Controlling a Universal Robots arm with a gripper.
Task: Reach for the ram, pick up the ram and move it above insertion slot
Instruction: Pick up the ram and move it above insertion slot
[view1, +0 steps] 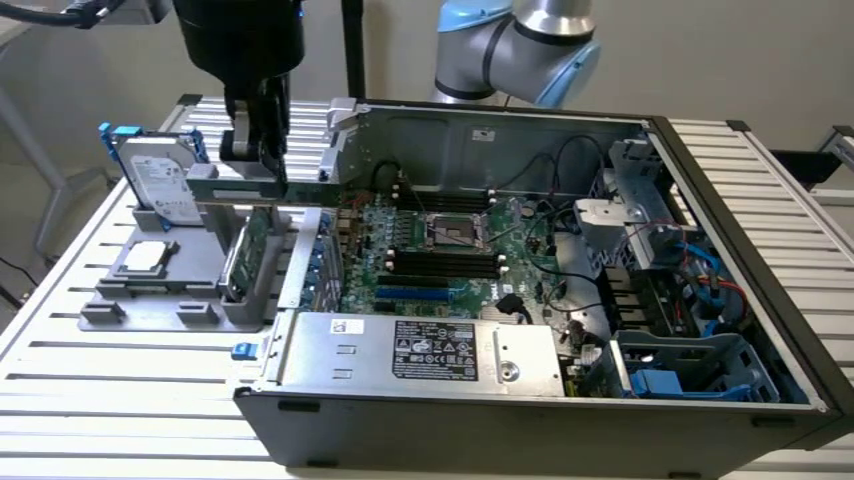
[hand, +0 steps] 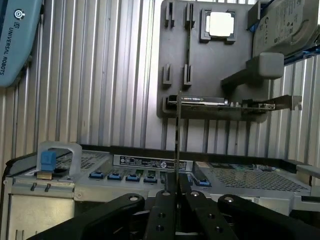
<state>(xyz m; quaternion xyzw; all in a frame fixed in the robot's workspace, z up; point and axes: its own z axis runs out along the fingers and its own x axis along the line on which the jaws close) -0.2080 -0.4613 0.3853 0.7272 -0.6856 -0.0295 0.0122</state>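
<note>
In the exterior view my gripper (view1: 254, 165) hangs over the grey holder (view1: 174, 300), shut on the ram (view1: 274, 192). The ram is a long thin green stick, held level and lifted off the holder. It is at the exterior view's left of the open computer case (view1: 534, 400), beside the case's wall. The black memory slots (view1: 441, 262) lie on the motherboard inside the case, to the exterior view's right of the ram. In the wrist view the ram (hand: 178, 135) shows edge-on as a thin line running out from between my black fingers (hand: 161, 210).
A silver hard drive (view1: 160, 185), a broader green expansion card (view1: 247, 255) and a processor chip (view1: 147, 258) rest in the grey holder. Cables, a drive cage (view1: 694, 365) and the power supply (view1: 427, 350) crowd the case. The slatted table (view1: 120, 400) surrounds everything.
</note>
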